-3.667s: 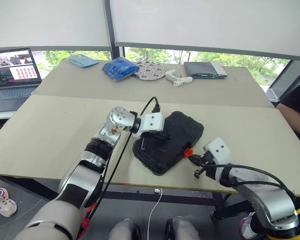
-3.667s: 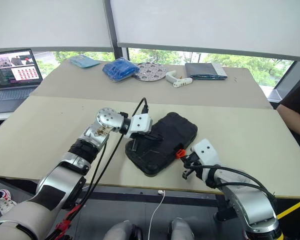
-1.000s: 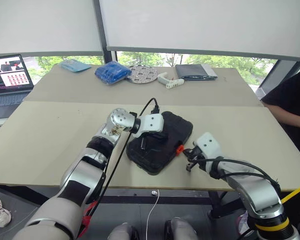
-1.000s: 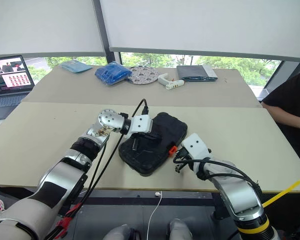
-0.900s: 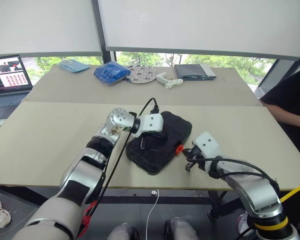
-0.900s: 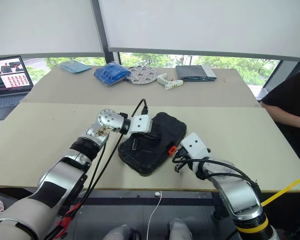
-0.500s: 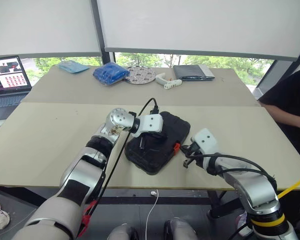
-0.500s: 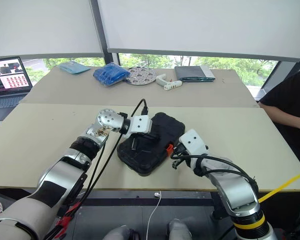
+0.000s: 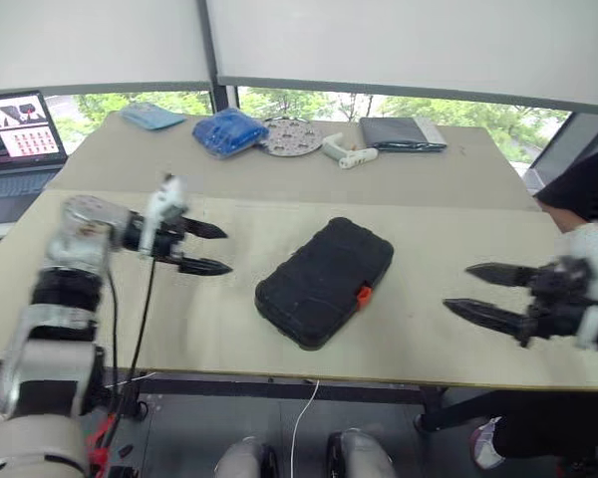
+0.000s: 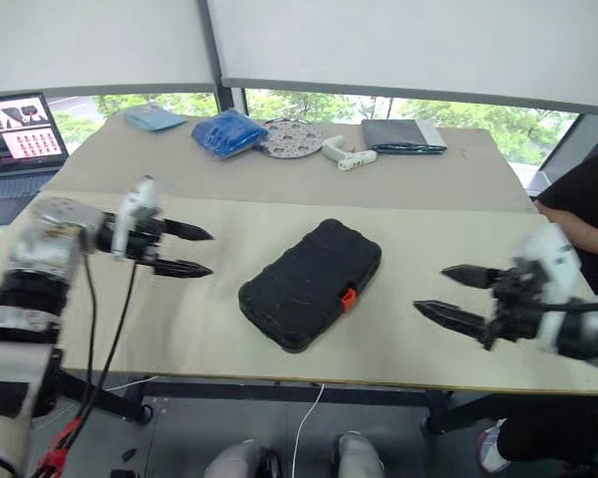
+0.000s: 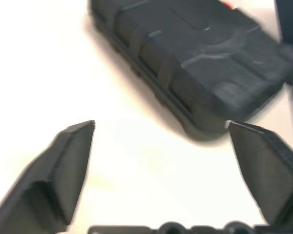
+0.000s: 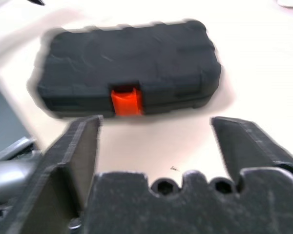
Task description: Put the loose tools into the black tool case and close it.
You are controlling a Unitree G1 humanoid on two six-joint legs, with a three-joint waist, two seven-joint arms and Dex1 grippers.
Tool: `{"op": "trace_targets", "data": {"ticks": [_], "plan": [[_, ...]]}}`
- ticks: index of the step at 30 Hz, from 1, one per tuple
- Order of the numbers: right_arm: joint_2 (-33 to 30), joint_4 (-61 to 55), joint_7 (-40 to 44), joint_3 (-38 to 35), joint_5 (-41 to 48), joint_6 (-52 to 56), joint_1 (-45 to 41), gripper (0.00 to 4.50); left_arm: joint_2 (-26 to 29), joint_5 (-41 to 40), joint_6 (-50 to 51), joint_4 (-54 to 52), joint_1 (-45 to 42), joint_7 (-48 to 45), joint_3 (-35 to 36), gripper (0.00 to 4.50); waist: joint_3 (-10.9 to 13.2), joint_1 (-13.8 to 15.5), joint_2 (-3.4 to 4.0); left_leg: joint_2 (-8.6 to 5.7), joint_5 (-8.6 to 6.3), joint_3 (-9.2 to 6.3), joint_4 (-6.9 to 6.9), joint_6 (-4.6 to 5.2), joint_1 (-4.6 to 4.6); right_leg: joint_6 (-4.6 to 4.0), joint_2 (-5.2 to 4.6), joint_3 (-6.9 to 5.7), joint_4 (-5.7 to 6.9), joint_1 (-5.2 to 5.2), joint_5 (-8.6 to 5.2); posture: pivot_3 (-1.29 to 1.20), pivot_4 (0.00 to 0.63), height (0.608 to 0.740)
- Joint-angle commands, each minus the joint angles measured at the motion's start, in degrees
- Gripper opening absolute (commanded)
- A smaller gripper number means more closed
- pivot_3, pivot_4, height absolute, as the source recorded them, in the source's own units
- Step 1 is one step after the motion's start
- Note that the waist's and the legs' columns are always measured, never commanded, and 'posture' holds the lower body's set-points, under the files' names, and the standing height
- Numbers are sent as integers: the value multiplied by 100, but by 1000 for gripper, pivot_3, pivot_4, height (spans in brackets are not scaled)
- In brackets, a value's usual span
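1. Nearest the robot, the black tool case is lying shut and flat at the front middle of the beige table, turned at a slant, with its small orange latch facing the front edge toward the right side. No loose tools are lying on the table around it.
2. The left gripper is hovering well to the left of the case, its two black fingers spread wide and holding nothing.
3. The right gripper is hovering well to the right of the case, fingers likewise spread wide and empty, pointing toward the latch side.
4. The case is looking like a rigid, textured plastic shell, likely moderately heavy with tools inside and not fragile. Its grainy surface should be giving decent grip; the long edges beside the latch seem the best place to take hold.
5. Farther back, on a second table, a blue bundle, a round perforated disc, a white handle-shaped part and a dark grey pouch are lying in a row.
6. A laptop is sitting open at far left, and a person's dark sleeve is showing at the right edge.
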Motion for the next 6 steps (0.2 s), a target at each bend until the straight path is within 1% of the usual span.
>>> {"op": "trace_targets", "data": {"ticks": [1,3,6], "plan": [[-418,532,804,-368,209,-252,83,4426,291,-374,413,-624,180,-47,308,4500,0,97,1,-3,-3,-7,1,5,6,6,-6,0,-4,10,-5,0,150,718],[-594,813,1007,-198,105,-475,49,4426,385,-480,544,-936,501,-10,461,4500,3,167,5,-14,-8,-8,2,12,7,15,-28,-1,-4,17,-11,0,150,718],[-681,1044,1101,52,67,-662,-72,4426,395,-560,595,-1309,837,106,574,4500,5,175,7,-26,-12,-6,10,19,-4,28,-41,-1,-2,12,-11,0,150,718]]}}
